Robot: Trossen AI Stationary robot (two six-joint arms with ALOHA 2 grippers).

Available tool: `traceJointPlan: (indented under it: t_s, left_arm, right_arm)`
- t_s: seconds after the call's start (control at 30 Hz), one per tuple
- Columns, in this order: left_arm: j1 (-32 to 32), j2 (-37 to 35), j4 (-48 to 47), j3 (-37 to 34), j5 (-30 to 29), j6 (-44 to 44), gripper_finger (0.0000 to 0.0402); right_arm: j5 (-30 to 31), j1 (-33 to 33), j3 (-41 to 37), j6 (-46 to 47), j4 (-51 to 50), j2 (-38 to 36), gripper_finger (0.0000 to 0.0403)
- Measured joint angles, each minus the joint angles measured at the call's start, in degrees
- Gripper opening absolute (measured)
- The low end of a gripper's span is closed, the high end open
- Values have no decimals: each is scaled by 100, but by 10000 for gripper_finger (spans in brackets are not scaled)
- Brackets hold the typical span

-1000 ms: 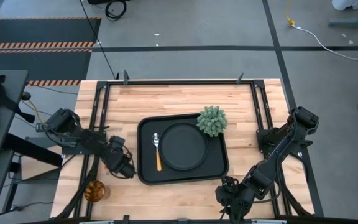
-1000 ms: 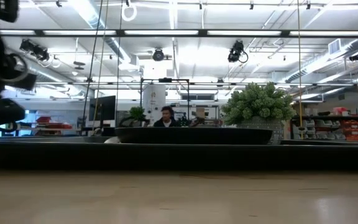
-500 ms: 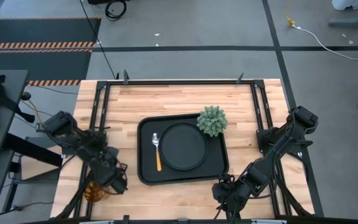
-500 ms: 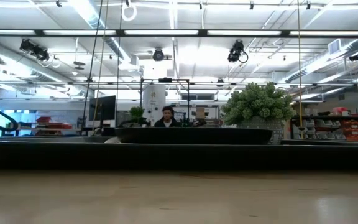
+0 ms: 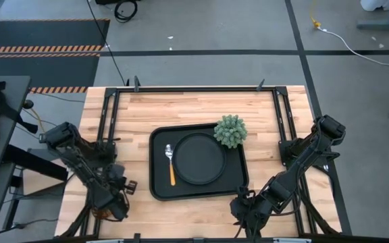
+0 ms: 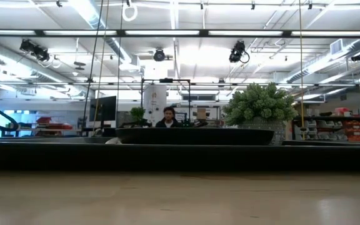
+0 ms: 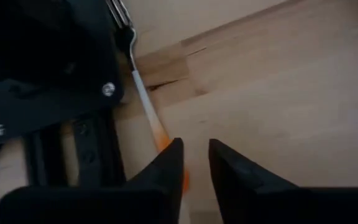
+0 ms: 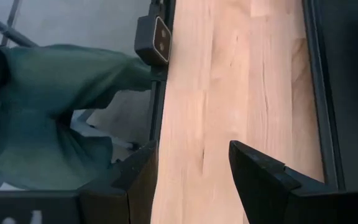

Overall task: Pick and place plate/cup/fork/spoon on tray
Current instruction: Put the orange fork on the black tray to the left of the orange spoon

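One fork [image 7: 143, 98] lies flat, tines toward the table frame [image 7: 55, 93].

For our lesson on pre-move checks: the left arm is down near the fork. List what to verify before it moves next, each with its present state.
1. Fork in front of the left gripper: ok; its orange handle runs between the fingers.
2. Left fingers parted: ok, a narrow gap.
3. Fork gripped: no.
4. Free room on the tray: ok; bare floor beside the spoon and plate.
5. Cup position: cannot tell, the left arm covers that corner.
6. Right gripper out of the way: ok; open at the front edge.
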Motion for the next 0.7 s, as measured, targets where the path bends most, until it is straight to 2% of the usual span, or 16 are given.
traceJointPlan:
  t_s: [0.1, 0.23, 0.4, 0.53, 0.7]
  left_arm:
    - [91, 0, 119, -248, 291, 49, 118]
    - [173, -76, -248, -277, 937, 186, 168]
    - [161, -387, -474, -277, 1199, 187, 213]
    - [161, -462, -362, -277, 1391, 170, 220]
    - [134, -455, -141, -454, 1398, 224, 202]
  right_arm:
    - [-166, 0, 0, -121, 8, 0, 203]
    - [-251, -28, 0, -281, 11, 2, 203]
    - [-247, -101, 0, -407, 35, 4, 203]
    - [-251, -181, 0, -339, 33, 4, 203]
    - [-231, -189, 0, 6, 28, 4, 203]
